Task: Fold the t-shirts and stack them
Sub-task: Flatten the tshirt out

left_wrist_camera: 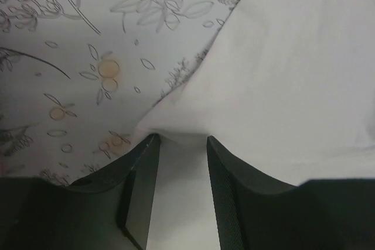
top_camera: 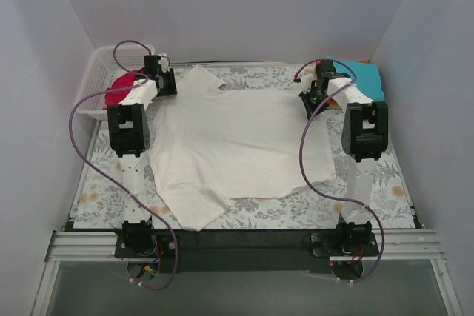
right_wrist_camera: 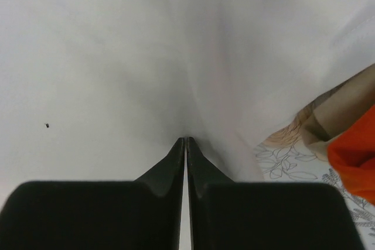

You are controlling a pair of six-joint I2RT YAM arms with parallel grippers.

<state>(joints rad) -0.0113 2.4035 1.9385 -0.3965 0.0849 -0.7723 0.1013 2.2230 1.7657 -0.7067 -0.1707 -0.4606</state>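
Note:
The large off-white t-shirt (top_camera: pixel 237 146) lies spread on the floral table covering (top_camera: pixel 385 183). My left gripper (top_camera: pixel 167 81) is at the shirt's far left corner. In the left wrist view it (left_wrist_camera: pixel 181 140) is open, its fingers astride the edge of the off-white t-shirt (left_wrist_camera: pixel 281 74). My right gripper (top_camera: pixel 308 100) is at the far right edge. In the right wrist view it (right_wrist_camera: pixel 186 140) is shut on a pinch of the off-white t-shirt (right_wrist_camera: pixel 117 57). The magenta t-shirt (top_camera: pixel 118 88) lies in the basket. The teal t-shirt (top_camera: pixel 366 79) and orange t-shirt (right_wrist_camera: pixel 354 165) lie at the far right.
A white mesh basket (top_camera: pixel 96 72) stands at the far left by the wall. White walls close in the table on three sides. The floral covering (left_wrist_camera: pixel 88 57) shows bare left of the shirt's corner.

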